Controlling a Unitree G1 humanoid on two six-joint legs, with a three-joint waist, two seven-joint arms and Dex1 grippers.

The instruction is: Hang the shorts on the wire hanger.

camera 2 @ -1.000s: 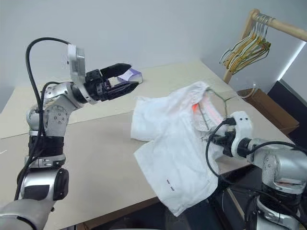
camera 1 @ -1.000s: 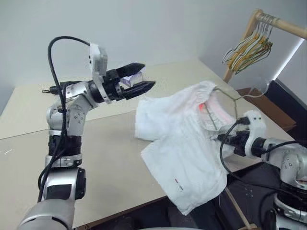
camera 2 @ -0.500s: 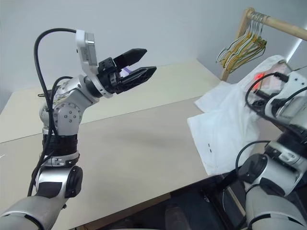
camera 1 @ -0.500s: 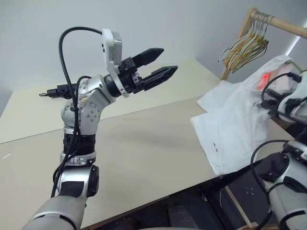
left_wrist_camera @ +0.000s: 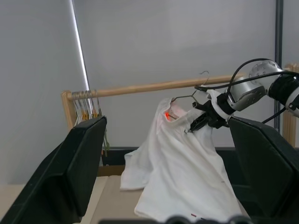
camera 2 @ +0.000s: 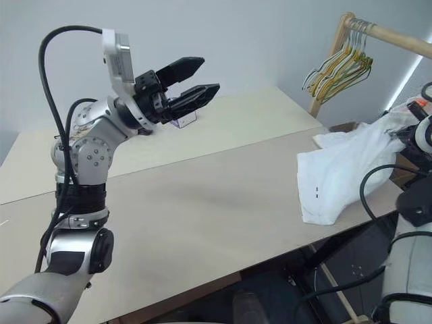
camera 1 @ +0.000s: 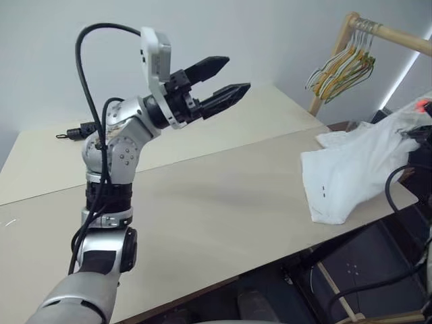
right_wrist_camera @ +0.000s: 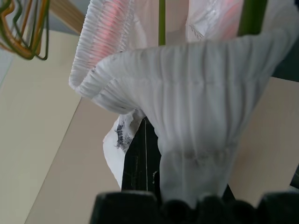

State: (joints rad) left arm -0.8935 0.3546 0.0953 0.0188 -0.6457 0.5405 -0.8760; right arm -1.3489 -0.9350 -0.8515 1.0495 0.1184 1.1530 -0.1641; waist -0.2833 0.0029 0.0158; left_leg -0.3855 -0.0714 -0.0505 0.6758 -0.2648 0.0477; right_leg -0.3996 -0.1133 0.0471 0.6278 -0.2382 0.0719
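Shorts (left_wrist_camera: 182, 168) are lifted by the waistband at the far right end of the bench (camera 1: 202, 202), their lower legs trailing on the bench edge. Right hand (left_wrist_camera: 202, 119) is closed on the gathered waistband, pinching the fabric together with the wire hanger (left_wrist_camera: 187, 97), whose hook rises just beside the wooden rail (left_wrist_camera: 154, 87). Two thin green wire lengths run up inside the waist opening in the right wrist view, so the hanger appears threaded into the garment. Left hand (camera 1: 219, 81) is raised above the bench, well apart from the shorts, fingers spread wide and empty. Bunched yellow and green hangers (camera 1: 341, 67) hang at the rail's end beyond the bench.

Assessment: the garment appears to be on the hanger, and the step in hand is carrying the pair to the rail. Next move calls for raising the hook over the rail, seating it, then releasing the pinch without dragging the trailing fabric.
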